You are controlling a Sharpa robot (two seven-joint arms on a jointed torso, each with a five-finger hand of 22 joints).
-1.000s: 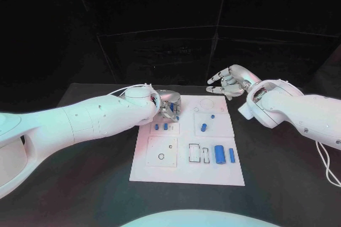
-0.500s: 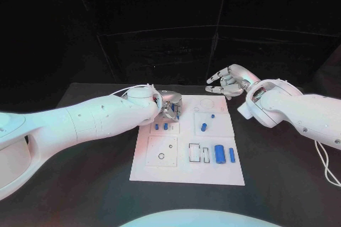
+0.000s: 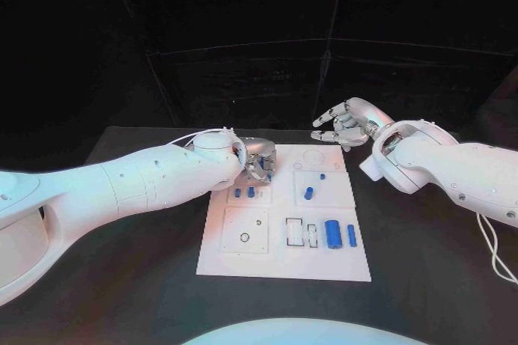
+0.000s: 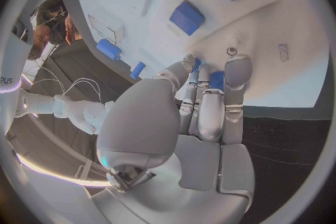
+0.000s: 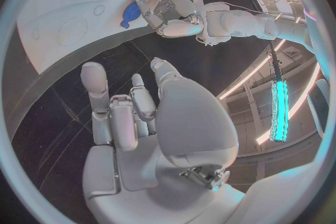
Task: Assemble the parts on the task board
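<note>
The left hand [image 3: 256, 162] reaches over the far left part of the white task board [image 3: 283, 264], fingers curled down. The left wrist view shows its fingertips [image 4: 237, 67] pinching a small blue part [image 4: 216, 79] against the board. The right hand [image 3: 347, 123] hovers beyond the board's far edge, fingers spread, holding nothing.

The silver many-fingered left hand [image 3: 257, 164] covers the upper left corner of the white rectangular task board [image 3: 283, 266]; whether its curled fingers [image 4: 207, 103] grip the small blue part [image 4: 216, 79] between them cannot be told.
</note>
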